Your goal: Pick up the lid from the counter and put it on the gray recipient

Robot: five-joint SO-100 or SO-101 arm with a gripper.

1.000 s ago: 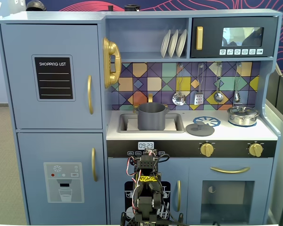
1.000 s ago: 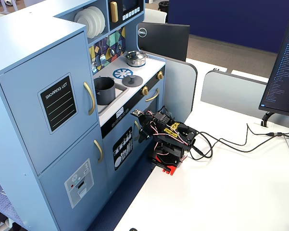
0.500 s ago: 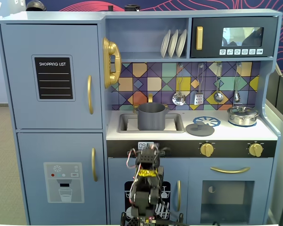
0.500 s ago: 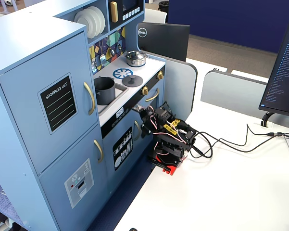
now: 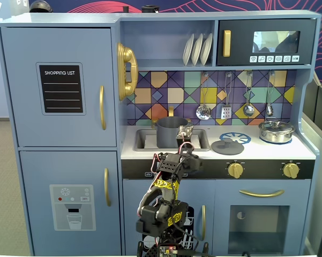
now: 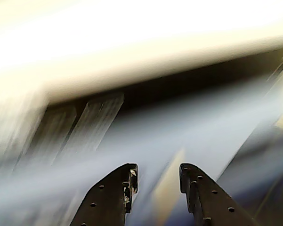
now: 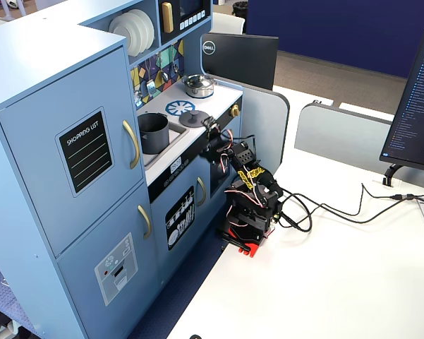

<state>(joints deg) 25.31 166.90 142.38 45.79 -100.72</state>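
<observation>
The lid (image 5: 227, 146) is a flat dark gray disc with a small knob. It lies on the white counter to the right of the sink, and also shows in the other fixed view (image 7: 194, 118). The gray recipient (image 5: 169, 132) is a tall dark gray pot that stands in the sink (image 7: 152, 132). My gripper (image 5: 183, 133) is raised at the counter's front edge, in front of the pot, to the left of the lid (image 7: 211, 127). In the wrist view the gripper (image 6: 157, 175) has its jaws apart with nothing between them. The background there is motion-blurred.
A shiny steel pot (image 5: 276, 131) stands at the counter's right end. Ladles and spatulas (image 5: 226, 110) hang on the tiled wall above the counter. Stove knobs (image 5: 235, 169) line the front panel. A monitor (image 7: 240, 58) stands beside the kitchen. Cables (image 7: 324, 208) run across the white desk.
</observation>
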